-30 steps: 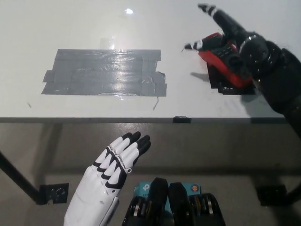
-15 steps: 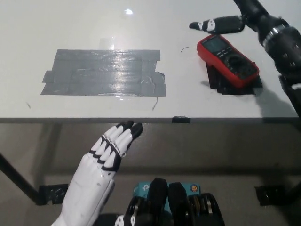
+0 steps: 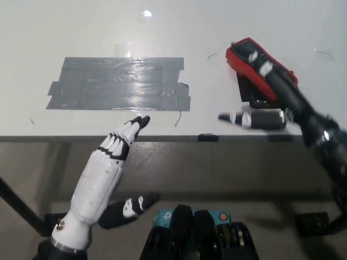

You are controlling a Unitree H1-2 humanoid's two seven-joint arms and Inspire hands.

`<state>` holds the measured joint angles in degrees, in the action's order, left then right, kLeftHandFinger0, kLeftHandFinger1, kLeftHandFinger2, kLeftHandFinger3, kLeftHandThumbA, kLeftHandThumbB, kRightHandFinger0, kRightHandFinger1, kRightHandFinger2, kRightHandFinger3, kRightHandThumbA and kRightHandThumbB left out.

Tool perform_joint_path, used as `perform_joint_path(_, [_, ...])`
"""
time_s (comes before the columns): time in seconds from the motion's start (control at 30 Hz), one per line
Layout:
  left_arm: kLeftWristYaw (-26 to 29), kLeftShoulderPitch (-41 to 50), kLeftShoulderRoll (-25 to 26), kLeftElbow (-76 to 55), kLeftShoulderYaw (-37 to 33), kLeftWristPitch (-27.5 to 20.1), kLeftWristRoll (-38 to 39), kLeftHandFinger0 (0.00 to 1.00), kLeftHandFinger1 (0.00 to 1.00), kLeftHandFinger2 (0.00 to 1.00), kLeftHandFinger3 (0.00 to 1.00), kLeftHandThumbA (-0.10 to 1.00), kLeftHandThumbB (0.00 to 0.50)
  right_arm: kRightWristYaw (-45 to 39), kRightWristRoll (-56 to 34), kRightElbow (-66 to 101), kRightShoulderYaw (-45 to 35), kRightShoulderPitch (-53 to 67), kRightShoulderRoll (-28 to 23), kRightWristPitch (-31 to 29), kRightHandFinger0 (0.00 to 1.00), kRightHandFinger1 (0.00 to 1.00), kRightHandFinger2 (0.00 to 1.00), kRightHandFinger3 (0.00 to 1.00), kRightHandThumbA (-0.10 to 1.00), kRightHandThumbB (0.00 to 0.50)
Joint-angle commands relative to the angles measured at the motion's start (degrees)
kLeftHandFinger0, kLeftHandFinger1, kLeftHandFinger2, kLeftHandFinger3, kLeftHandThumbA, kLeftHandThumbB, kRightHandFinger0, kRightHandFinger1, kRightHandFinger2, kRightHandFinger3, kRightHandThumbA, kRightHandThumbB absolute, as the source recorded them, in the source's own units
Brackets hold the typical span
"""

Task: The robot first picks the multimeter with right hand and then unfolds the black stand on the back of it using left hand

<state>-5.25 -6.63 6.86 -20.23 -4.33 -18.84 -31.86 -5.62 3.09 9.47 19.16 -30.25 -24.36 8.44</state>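
Multimeter (image 3: 255, 64), red-cased, lying on the white table (image 3: 108, 27) directly beneath the fingers of the black right hand (image 3: 271, 92). The fingers extend over the case from its near side, reaching toward its far end, while the thumb juts sideways toward the table's front edge, apart from the case. The hand is spread, not closed on the multimeter. A black base (image 3: 255, 92) shows under the meter's near end, just beside the thumb. White left hand (image 3: 111, 157), well to the left of the multimeter, fingers apart and holding nothing, its fingertips at the table's front edge. Grey tape patch (image 3: 119, 84) lies just beyond those fingertips.
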Motion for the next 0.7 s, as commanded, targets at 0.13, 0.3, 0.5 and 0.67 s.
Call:
perform_joint_path(0.13, [-0.9,-5.0,1.7,14.6,6.4,3.6,20.5,1.0,1.0,1.0,1.0,1.0,0.138,5.7,0.0,28.1,-9.0,18.8,5.5,-9.8,1.0,1.0,1.0,1.0,1.0,0.392])
perform_joint_path(0.3, [-1.9,-1.2,1.1,14.1,6.6,5.1,22.8,1.0,1.0,1.0,1.0,1.0,0.148,7.1,3.2,15.2,-9.7,23.3,9.9,-16.8,1.0,1.0,1.0,1.0,0.95,0.321])
perform_joint_path(0.5, [-3.9,3.0,1.5,12.8,6.8,9.6,26.2,1.0,1.0,1.0,1.0,1.0,0.169,7.5,4.8,5.8,-11.3,27.0,12.4,-19.9,1.0,1.0,1.0,1.0,0.94,0.304])
perform_joint_path(0.67, [-4.3,5.5,2.0,12.4,6.5,10.2,27.2,1.0,1.0,1.0,1.0,1.0,0.159,6.6,5.5,4.7,-11.8,29.6,13.4,-21.4,1.0,1.0,1.0,1.0,0.91,0.303])
